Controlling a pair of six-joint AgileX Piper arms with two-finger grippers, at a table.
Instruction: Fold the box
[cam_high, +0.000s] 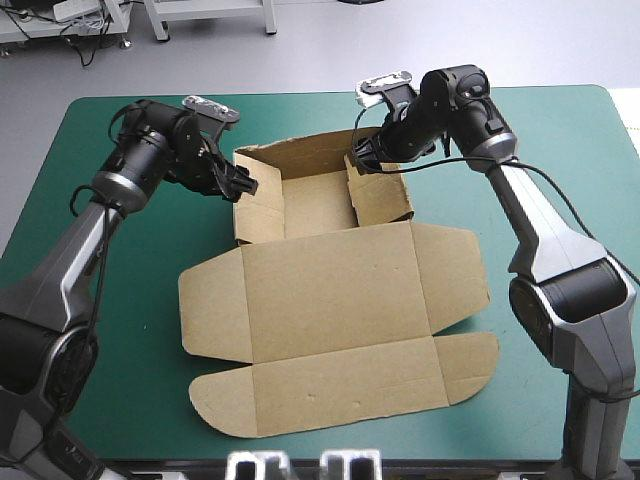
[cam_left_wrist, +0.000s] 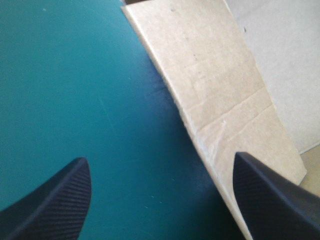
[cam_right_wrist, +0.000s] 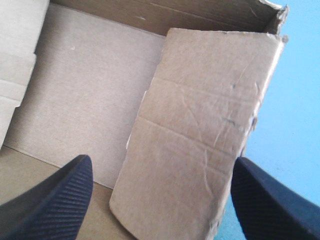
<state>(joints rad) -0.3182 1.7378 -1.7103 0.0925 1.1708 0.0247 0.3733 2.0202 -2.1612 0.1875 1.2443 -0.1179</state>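
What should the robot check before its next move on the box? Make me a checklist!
1. Is the left gripper open: ok.
2. Is the right gripper open: ok.
3. Is the right side flap ahead, between the right gripper's fingers: ok.
4. Is the left side wall ahead of the left gripper: ok, though it is nearer one finger.
5. Is the lid flat on the teal-green cover: ok.
6. Are the walls of the box fully tucked: cannot tell.

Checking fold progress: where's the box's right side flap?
High view: the right side flap stands raised at the right edge of the box, ahead of the open right pincer.
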